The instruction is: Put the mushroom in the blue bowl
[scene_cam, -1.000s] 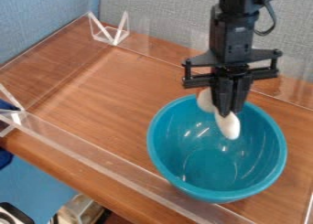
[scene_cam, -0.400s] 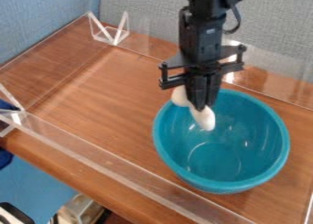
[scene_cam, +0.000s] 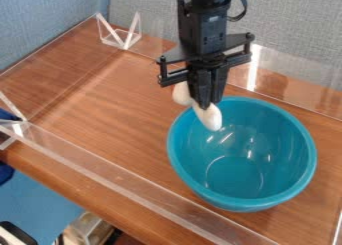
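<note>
Acrylic edging runs along the near edge of the worktop (scene_cam: 94, 89), a clear low wall (scene_cam: 120, 184) fencing the brown wood from the front, and it carries on round the left side and the far edge too. Just inside that near wall, towards the right end of the worktop, sits the blue bowl (scene_cam: 242, 155), big and glossy, its near rim close to the clear wall and its right rim not far from the right edge. Left of the bowl the wood lies open, a broad stretch reaching to the left edge and back to the far-left corner, where a small clear triangular stand (scene_cam: 118, 32) perches by the far wall.

Up over the bowl's far-left rim hangs the end effector (scene_cam: 203, 101), pointing straight down, black fingers pressed together on the mushroom (scene_cam: 207, 114). The pale stem pokes out below the fingertips, dangling above the rim and the inner slope of the bowl, clear of the blue surface. A cream bulge shows on the left side of the fingers as well. Above, the dark arm (scene_cam: 205, 19) rises near vertical and leaves the view at the top, a cable looping beside it.
</note>
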Controlling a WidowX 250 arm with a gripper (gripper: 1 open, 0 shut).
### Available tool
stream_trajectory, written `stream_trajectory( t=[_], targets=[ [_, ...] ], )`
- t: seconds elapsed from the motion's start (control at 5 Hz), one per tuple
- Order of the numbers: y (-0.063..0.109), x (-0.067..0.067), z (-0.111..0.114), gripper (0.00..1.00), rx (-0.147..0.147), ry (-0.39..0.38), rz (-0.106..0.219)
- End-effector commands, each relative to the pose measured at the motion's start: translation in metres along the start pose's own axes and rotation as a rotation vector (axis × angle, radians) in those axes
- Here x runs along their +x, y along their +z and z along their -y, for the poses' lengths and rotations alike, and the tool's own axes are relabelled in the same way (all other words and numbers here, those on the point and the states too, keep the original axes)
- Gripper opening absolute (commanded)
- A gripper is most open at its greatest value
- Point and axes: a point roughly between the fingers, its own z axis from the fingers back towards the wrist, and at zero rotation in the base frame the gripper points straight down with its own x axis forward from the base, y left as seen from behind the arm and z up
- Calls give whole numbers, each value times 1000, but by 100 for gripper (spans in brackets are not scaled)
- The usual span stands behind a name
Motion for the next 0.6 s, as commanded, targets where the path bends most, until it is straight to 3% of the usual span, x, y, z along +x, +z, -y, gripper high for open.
stream_trajectory(
  t=[0.0, 0.4],
  targets=[
    [17, -1, 0, 0, -52, -15, 44],
    [16, -7, 2, 0, -49, -50, 65]
  ],
)
